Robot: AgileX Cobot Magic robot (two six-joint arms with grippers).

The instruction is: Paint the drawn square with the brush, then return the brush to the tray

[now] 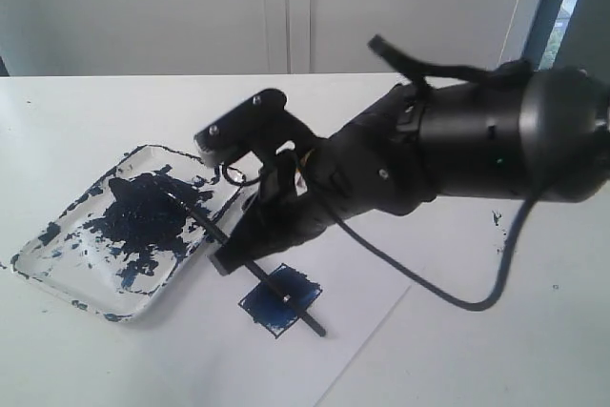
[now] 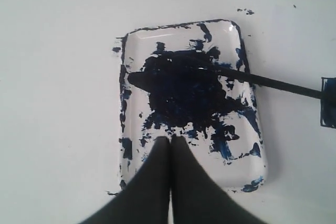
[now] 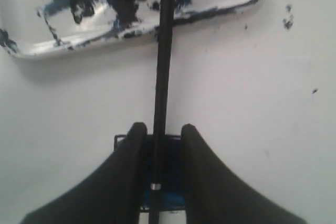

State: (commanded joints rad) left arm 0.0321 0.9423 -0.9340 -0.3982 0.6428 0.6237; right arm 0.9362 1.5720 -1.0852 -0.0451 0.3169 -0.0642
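Note:
The brush (image 1: pixel 205 226) lies with its paint-covered tip in the tray (image 1: pixel 57 269) and its black handle sloping out over the rim and across the drawn square (image 1: pixel 267 307), which is filled dark blue. My right gripper (image 1: pixel 233 259) hovers low over the handle, open. Its fingers straddle the brush (image 3: pixel 164 66) above the square (image 3: pixel 170 187), with a gap at one side. The left gripper (image 2: pixel 170 139) is shut with nothing in it, off to the side of the tray (image 2: pixel 241 166). The brush (image 2: pixel 273 83) and a corner of the square (image 2: pixel 329 103) show in its view too.
The white paper sheet (image 1: pixel 362 331) with the square lies beside the tray on the white table. A black cable (image 1: pixel 457 297) droops from the right arm. Small paint specks (image 1: pixel 496 219) dot the table on the right.

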